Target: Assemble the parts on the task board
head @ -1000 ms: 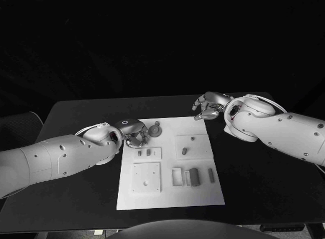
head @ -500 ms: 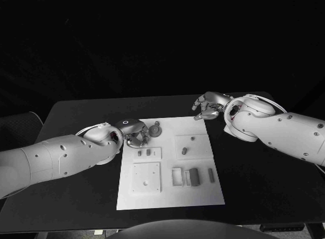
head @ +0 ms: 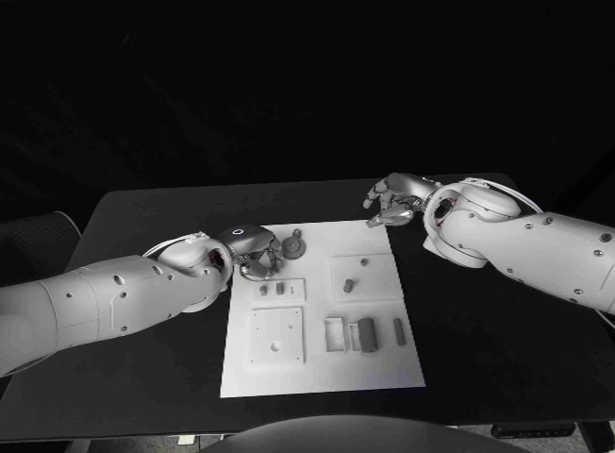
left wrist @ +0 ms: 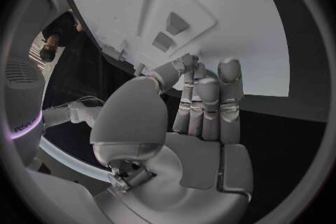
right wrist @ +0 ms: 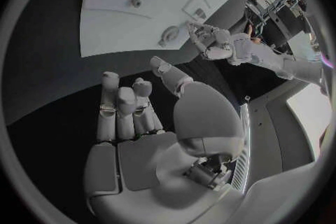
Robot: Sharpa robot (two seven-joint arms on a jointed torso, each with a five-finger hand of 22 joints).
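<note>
Board: I see the white task board [head: 324, 311] lying flat in the middle of the black table [head: 144, 212], long side running away from me.

Left hand: my left hand [head: 254, 253] sits at the board's far left corner, fingers curled down over its edge. In the left wrist view the fingers [left wrist: 206, 106] lie close together, tips bent toward the thumb [left wrist: 167, 74] at the board's rim. I cannot tell whether anything is pinched between them.

Round part: a grey disc-shaped part [head: 294, 249] with a small knob rests on the board just beside my left fingertips. I cannot tell whether they touch it. The right wrist view shows the same disc [right wrist: 168, 35] next to the left hand.

Right hand: my right hand [head: 393, 202] hovers beyond the board's far right corner, above the table and off the board. In the right wrist view its fingers [right wrist: 122, 106] are bent and side by side, thumb [right wrist: 171, 75] standing apart, nothing in the palm.

Small pair: two small grey parts [head: 274, 291] sit in a raised square block near the board's left side, seen closer in the left wrist view [left wrist: 168, 33].

Middle parts: a short peg [head: 348, 283] and a small stud [head: 365, 262] stand on a square block right of centre.

Near parts: a dark rectangular block [head: 366, 333] and a slim bar [head: 400, 331] lie side by side toward the near right, apart from each other.

Plate: a pale square plate [head: 275, 337] with small holes lies at the near left of the board.
</note>
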